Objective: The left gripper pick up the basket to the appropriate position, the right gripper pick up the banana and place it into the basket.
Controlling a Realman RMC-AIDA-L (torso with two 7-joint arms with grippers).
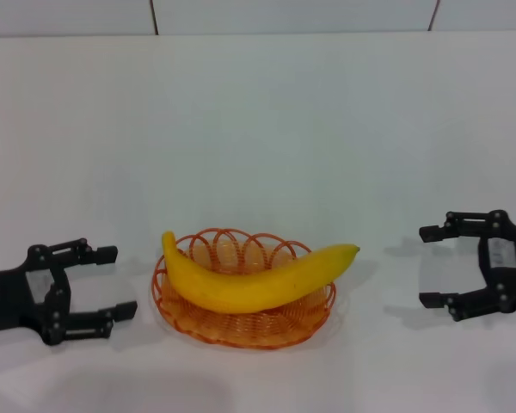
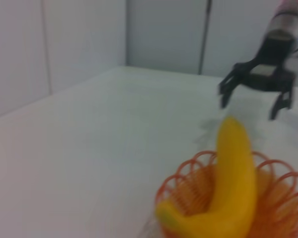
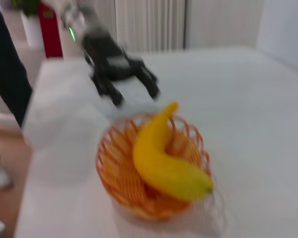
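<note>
- On my left, the left gripper point(image 1: 112, 281) sits low beside the basket point(image 1: 241, 325), jaws spread wide, gripping nothing and not touching the rim.
- In the middle, the banana point(image 1: 249, 280) lies across the basket on the white table point(image 1: 258, 129), its ends poking out over the looped rim. I judge the placing done; nothing looks left except parking the arms.
- On my right, the right gripper point(image 1: 430, 267) hangs well apart from the banana's tip, jaws wide and empty. The left wrist view shows the same: right gripper point(image 2: 253, 96) clear beyond the fruit.
</note>
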